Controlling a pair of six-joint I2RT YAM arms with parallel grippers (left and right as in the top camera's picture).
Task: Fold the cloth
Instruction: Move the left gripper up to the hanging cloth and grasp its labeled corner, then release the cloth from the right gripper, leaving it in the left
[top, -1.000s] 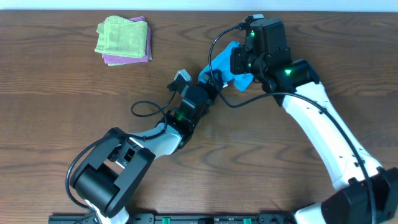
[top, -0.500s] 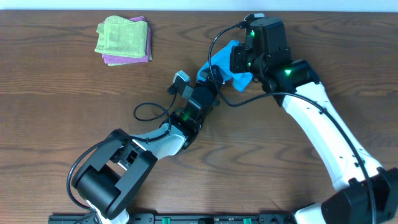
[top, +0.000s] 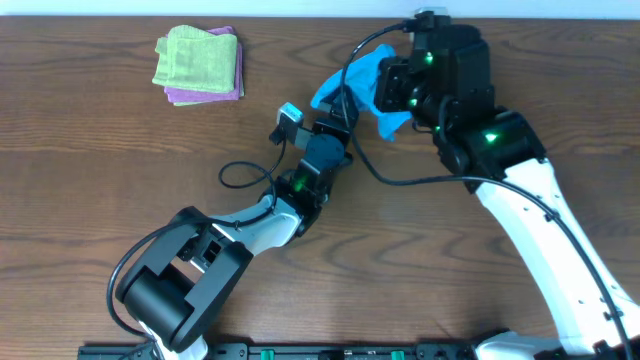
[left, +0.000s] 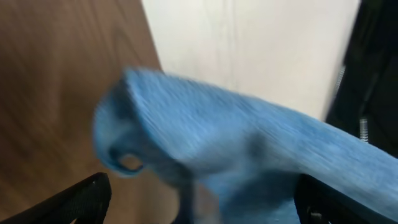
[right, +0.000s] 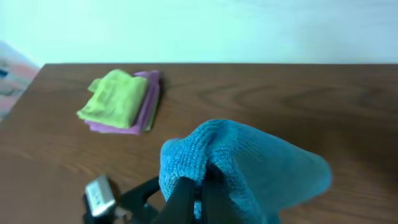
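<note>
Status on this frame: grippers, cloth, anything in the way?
Right gripper shut on the cloth, bunched and lifted. Left gripper open at its hanging edge. Folded green cloth stack sits far off, nothing blocking.

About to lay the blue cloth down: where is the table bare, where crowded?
Bare table: the wide stretch left of the left arm, below the folded green cloth; the gap between left arm and right arm. Crowded: top centre, where both arms meet the cloth.
</note>
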